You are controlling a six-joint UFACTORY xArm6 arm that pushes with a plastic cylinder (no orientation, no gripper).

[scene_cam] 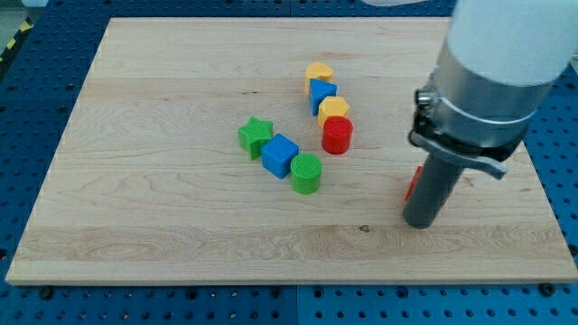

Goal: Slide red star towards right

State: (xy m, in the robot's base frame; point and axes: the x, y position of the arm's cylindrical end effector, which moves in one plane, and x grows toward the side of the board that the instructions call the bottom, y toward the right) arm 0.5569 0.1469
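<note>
My tip [422, 224] rests on the wooden board [163, 226] at the view's right. A small red sliver [412, 185] peeks out at the rod's left side, just above the tip. It is probably the red star; the rod hides most of it, so its shape cannot be made out. It seems to touch the rod.
A group of blocks lies to the tip's left: a yellow heart [318, 70], blue triangle [321, 91], yellow block [333, 108], red cylinder [337, 136], green star [256, 135], blue cube [280, 155] and green cylinder [306, 173]. The board's right edge [542, 190] is close.
</note>
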